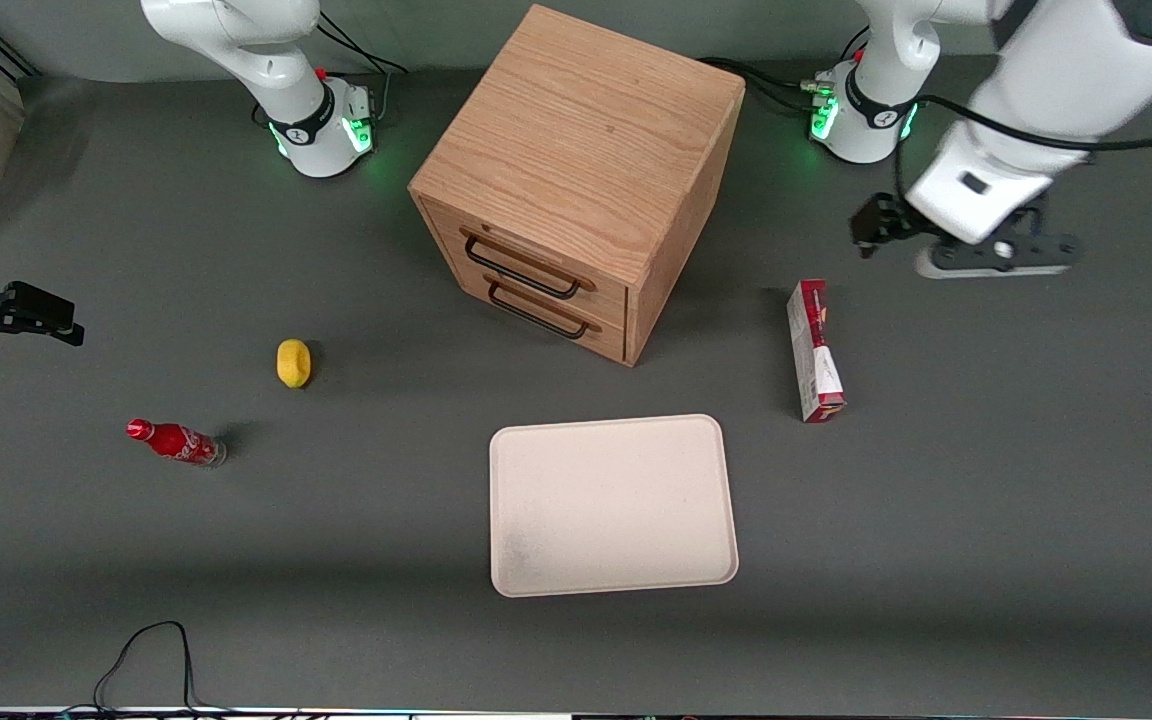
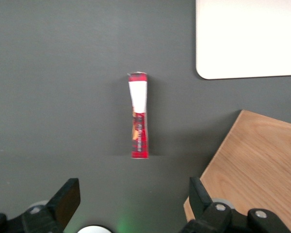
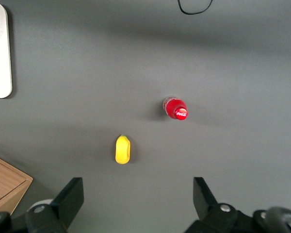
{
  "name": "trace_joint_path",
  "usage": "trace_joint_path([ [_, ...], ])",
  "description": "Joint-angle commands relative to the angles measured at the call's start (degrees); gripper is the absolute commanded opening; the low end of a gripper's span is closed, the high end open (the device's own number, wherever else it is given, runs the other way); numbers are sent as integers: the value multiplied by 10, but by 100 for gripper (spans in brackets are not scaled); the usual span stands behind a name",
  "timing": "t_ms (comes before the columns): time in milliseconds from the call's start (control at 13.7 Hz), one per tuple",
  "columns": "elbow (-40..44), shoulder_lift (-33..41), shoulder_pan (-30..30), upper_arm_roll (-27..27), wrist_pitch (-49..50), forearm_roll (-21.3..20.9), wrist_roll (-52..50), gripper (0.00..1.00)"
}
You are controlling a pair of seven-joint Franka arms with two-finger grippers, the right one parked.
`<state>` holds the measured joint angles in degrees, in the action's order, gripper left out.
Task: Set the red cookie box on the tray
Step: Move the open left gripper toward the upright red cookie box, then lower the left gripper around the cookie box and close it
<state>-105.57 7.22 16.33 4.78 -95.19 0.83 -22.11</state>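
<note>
- Fingers (image 2: 68, 199) of my gripper (image 2: 131, 204) are spread wide and hold nothing, hovering above the table and short of the red cookie box (image 1: 814, 351).
- Nothing is done yet, I judge: reach, grasp, lift and placing remain.
- Box lies on the table near the tray (image 1: 612, 505), apart from it, long axis running toward and away from the front camera, one end toward me.

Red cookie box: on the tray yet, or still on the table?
Still on the table. The red cookie box lies beside the tray, apart from it; the open hand hovers above, holding nothing.
</note>
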Motion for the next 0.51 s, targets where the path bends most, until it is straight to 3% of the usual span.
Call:
trace_joint_path([
  [0, -123, 91, 10, -2, -53, -1, -12, 100],
  [437, -160, 103, 3, -5, -71, -1, -8, 100],
])
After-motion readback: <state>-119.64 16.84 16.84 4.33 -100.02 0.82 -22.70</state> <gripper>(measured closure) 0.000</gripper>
